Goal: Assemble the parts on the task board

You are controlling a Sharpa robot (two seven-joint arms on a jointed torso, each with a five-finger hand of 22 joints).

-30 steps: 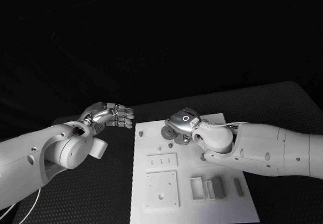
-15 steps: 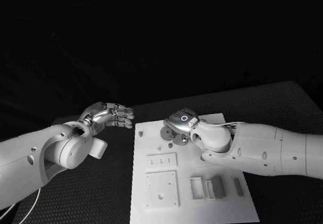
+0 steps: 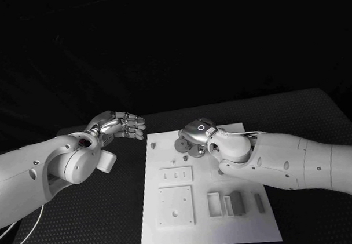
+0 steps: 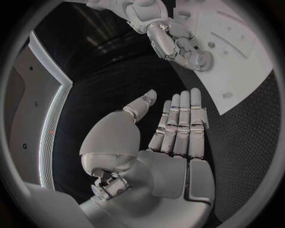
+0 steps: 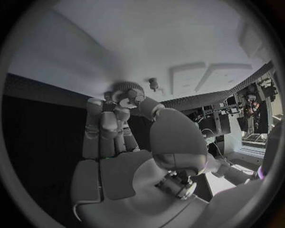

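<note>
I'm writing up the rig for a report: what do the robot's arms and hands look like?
Both arms are smooth white shells with small dark holes. The left arm has a round disc joint and thin pale cables beneath it. The left hand and right hand are silver metal with jointed fingers; the right carries a small glowing ring mark.

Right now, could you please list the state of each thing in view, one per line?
left hand: open, fingers straight and together, holds nothing, over the table beside the board.
right hand: grips a round grey gear at the board's far end.
gear: held at the right hand's fingertips, close over the board.
task board: lies flat on the table.
small peg: stands on the board near the gear.
</note>
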